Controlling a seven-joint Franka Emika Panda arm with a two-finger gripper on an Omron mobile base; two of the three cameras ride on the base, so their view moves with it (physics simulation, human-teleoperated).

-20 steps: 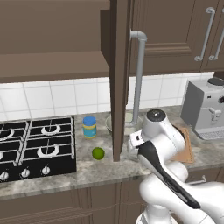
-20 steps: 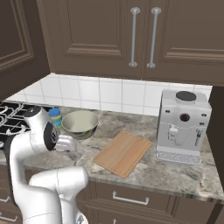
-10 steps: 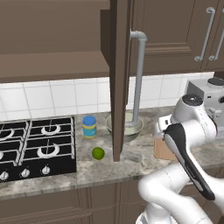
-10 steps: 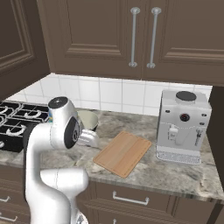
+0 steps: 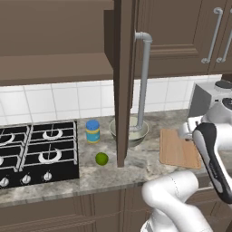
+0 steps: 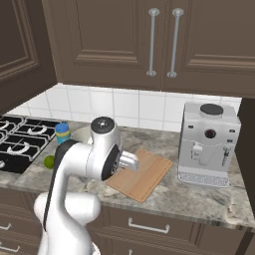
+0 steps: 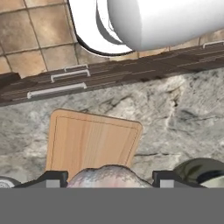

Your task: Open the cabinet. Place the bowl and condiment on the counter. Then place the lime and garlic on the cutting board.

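The cabinet's door stands open, edge-on, with its grey bar handle in front of the bowl. The blue-lidded condiment stands on the counter left of the bowl, and the lime lies in front of it. My gripper hangs over the cutting board, near its left end. In the hand view the gripper is shut on a pale, round garlic above the cutting board.
A black gas hob fills the counter's left end. A grey coffee machine stands right of the board. Closed wall cabinets hang above it. Base cabinet drawers run below the counter's front edge.
The arm has swung to the right, from beside the open door and bowl to above the cutting board, with the garlic still between its fingers. Nothing on the counter has moved.
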